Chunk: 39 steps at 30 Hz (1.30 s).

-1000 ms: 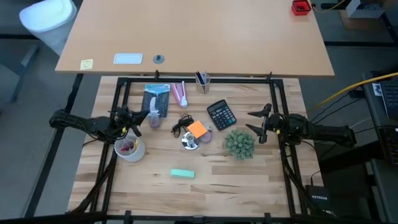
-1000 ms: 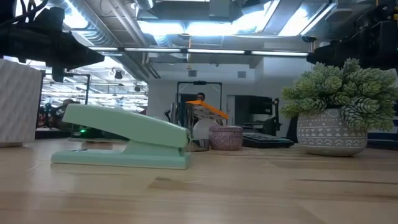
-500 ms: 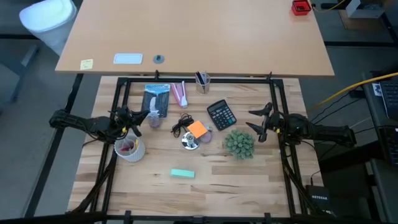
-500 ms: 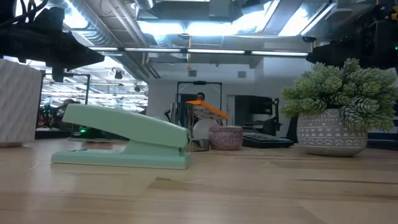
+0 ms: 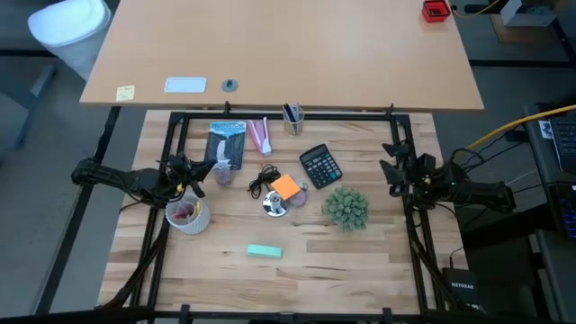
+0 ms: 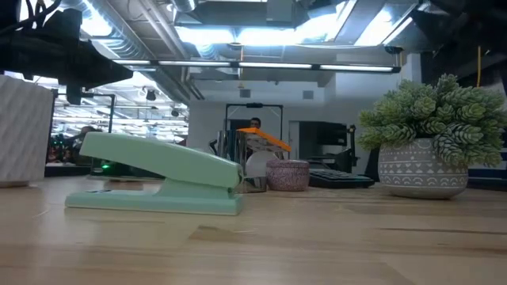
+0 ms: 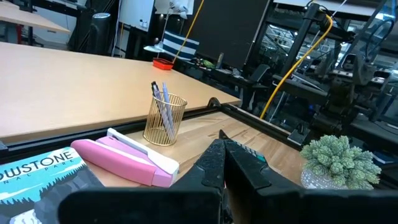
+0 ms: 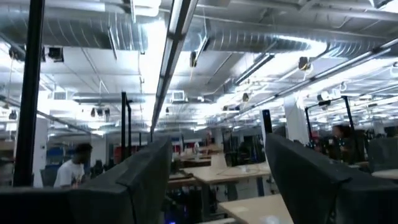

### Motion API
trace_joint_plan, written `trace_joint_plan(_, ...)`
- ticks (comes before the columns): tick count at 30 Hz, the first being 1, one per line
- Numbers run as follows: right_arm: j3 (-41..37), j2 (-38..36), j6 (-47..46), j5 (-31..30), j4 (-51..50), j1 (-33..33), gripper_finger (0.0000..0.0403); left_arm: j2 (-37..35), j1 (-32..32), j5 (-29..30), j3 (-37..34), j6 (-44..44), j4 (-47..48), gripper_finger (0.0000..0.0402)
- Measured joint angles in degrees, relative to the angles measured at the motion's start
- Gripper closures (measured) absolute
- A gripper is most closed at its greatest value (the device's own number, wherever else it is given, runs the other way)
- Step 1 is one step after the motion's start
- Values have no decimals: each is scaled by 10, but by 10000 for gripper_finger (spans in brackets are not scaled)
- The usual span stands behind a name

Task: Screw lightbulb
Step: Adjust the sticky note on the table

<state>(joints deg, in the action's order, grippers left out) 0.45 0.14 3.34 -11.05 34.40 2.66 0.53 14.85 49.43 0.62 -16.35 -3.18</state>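
Two pens (image 7: 160,99) in wire cup (image 7: 163,127)

Overhead, table-level, perhaps two wrist views

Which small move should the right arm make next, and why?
Probably tilt the right gripper down toward the table. It hangs open at the right edge, beyond the potted plant, and its wrist view shows only ceiling and room, so nothing to grasp is in its sight.
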Motion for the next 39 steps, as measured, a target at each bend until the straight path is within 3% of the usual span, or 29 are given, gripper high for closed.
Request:
trace_joint_plan(6,3,0,1,-72,1,0,139,0,0,0,0,3,0,402)
trace_joint_plan(11,10,4,14,-66,-5,0,139,0,0,0,0,3,0,402)
trace_joint_plan(15,46,52,15,-39,-4,0,139,0,0,0,0,5,-1,402)
trace_joint_plan(20,127,186,33,-29,-16,0,139,0,0,0,0,4,0,402)
trace_joint_plan(28,314,455,162,-32,-92,0,139,0,0,0,0,9,0,402)
trace_joint_plan(32,409,567,181,-27,-177,0,139,0,0,0,0,23,1,402)
trace_joint_plan(39,550,717,148,11,-433,0,139,0,0,0,0,30,1,402)
